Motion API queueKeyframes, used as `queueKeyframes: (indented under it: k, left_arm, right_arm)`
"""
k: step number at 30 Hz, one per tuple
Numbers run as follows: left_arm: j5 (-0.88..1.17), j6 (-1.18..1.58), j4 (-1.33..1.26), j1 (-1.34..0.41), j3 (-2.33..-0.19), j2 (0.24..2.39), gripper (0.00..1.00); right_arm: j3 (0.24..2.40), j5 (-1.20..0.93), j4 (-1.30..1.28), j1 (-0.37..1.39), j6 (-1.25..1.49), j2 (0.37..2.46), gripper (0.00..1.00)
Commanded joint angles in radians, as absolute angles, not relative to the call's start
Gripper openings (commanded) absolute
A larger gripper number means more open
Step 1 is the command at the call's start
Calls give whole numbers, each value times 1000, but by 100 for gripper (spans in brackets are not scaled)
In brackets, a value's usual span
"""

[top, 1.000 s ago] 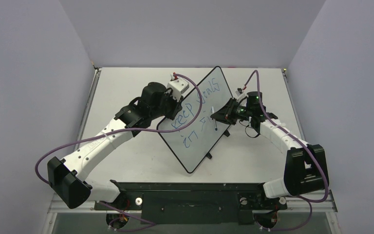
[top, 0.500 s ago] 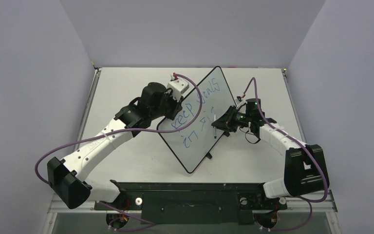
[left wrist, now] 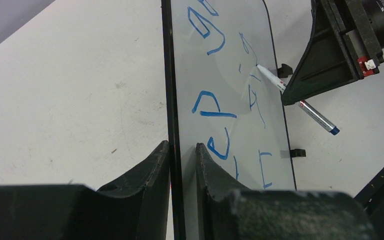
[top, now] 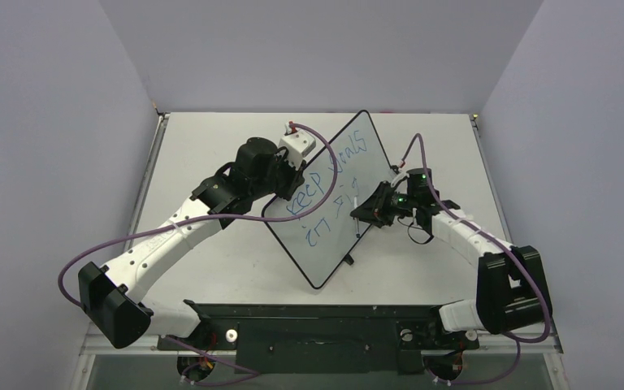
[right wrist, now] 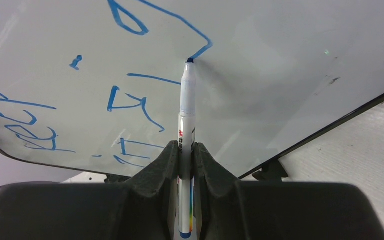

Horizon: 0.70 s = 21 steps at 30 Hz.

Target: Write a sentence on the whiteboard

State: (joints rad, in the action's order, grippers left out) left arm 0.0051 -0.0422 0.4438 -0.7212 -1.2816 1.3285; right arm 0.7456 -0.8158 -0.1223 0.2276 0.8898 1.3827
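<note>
Glossy, round-cornered, black-rimmed whiteboard stands tilted on the matte pale tabletop, its blue sentence uneven. Left fingers clamp its edge; right fingers clamp a slim white marker, tip touching the board.

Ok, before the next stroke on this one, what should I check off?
1. Grip of the left gripper on the whiteboard edge: ok.
2. Hold of the right gripper on the marker: ok, shut on it.
3. Marker tip touching the whiteboard at the last stroke's end: ok.
4. Bare whiteboard beyond the tip: ok.
5. Whether the sentence is complete: cannot tell, second line hard to read.
</note>
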Motion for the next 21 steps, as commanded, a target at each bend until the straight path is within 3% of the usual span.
queueKeyframes:
  k: [1,13,21]
  left_arm:
    - [78,-77,544,-756,-1255,1325,0]
    - [74,-78,543,-758,-1253,1318,0]
    - [73,-80,544,-761,-1252,1320,0]
  right_arm:
    - [788,-821,-108,249,879,1340,0]
    - [801,-758,-165,196,881,1214,0]
    - [852,-764,-143,170,898,1257,0]
